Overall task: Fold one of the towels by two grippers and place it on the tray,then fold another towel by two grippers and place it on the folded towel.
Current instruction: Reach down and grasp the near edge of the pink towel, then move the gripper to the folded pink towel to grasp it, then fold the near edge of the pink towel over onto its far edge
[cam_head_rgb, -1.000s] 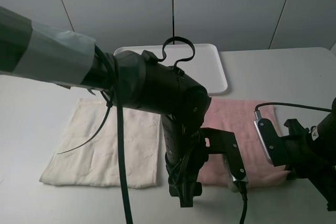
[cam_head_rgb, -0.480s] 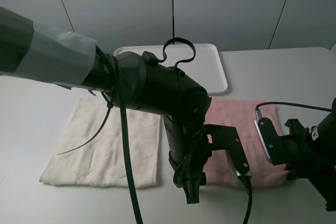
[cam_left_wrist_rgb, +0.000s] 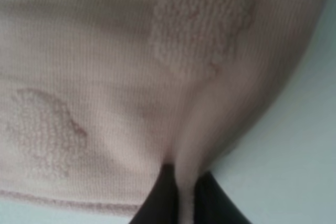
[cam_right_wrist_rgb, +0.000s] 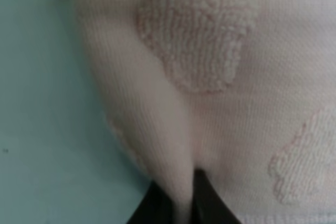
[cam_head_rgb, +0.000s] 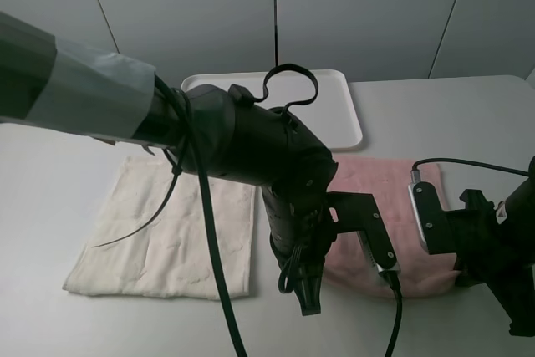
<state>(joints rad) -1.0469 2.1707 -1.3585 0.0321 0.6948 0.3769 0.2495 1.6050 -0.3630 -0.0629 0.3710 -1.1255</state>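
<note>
Pink towel point(cam_head_rgb: 380, 181) lies flat on the table point(cam_head_rgb: 468, 114), just beside the white tray point(cam_head_rgb: 338, 119). One edge is close to the tray's long rim and the opposite edge is on the side away from the tray. Both grippers stand at that edge away from the tray.

The left gripper point(cam_left_wrist_rgb: 181, 182) is fully closed, with a narrow ridge of pink terry pinched between its black jaws. It grips the end of the edge nearer the cream-white towel point(cam_head_rgb: 167, 232). The right gripper point(cam_right_wrist_rgb: 181, 192) is likewise closed on a pinched ridge of the same towel, at the other end of that edge.

The held edge runs from one gripper to the other, roughly parallel to the tray's long rim. The rest of the cloth extends from the jaws toward the tray.

Judgement: the fold calls for both held ends to rise together and travel toward the tray, so that the held edge lands on the edge nearest the tray. Each arm serves its own end, and neither is better placed. Unequal lift would likely skew the fold.
</note>
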